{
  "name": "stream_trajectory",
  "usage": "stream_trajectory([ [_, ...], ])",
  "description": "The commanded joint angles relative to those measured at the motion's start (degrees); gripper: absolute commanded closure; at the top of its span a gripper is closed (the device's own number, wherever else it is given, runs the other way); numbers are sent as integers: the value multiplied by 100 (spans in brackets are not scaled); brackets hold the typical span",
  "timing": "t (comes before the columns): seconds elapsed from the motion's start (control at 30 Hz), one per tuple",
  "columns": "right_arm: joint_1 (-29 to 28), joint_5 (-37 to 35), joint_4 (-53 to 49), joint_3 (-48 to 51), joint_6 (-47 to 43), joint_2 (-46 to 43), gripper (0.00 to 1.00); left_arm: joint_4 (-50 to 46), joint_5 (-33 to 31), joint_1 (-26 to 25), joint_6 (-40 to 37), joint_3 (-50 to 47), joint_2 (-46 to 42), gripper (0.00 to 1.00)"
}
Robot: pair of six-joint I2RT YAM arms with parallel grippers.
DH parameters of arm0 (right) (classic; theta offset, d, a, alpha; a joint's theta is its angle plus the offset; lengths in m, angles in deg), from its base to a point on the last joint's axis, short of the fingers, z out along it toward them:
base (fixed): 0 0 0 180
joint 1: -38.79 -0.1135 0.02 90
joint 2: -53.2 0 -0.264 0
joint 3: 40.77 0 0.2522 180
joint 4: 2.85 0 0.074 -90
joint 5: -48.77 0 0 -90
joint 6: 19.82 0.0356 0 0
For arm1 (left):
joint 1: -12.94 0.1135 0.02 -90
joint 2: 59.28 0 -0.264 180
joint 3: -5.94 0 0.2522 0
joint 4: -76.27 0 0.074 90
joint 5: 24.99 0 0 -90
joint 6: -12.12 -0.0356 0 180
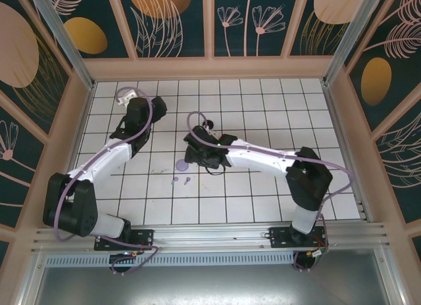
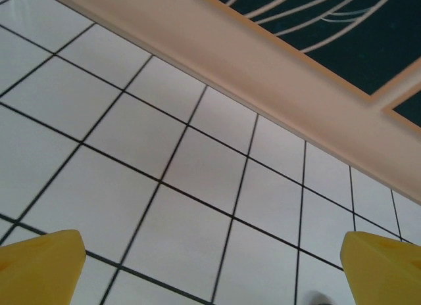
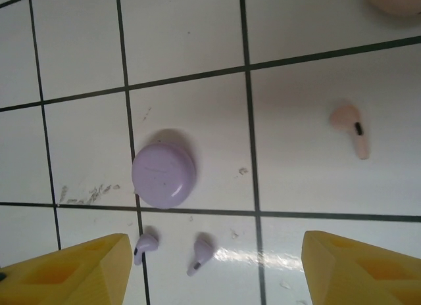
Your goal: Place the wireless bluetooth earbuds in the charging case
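R gripper (image 3: 216, 244) spread above lilac earbuds (image 3: 201, 252); R arm nearer.
Both buds lie btwn its fingers, toward the view-left one, stems slanting down-left in wrist view. Lilac case (image 3: 163, 175) just beyond, looks closed. Pink earbud (image 3: 355, 129) off to view-right. L gripper (image 2: 210, 272) also apart, over bare tiles (image 2: 197, 160), well away.
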Motion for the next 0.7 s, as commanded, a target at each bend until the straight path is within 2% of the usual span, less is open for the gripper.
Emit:
stream_trajectory([
  [0.0, -103, -148, -476, -564, 228, 461, 31, 486, 71, 262, 152, -144, -280, 1],
  [0.3, -242, -231, -1266, -2068, 162, 1789, 29, 408, 680, 779, 353, -164, -168, 1],
  [0.67, -287, -349, -1897, -3278, 171, 2852, 27, 244, 814, 1051, 927, -222, -47, 1],
])
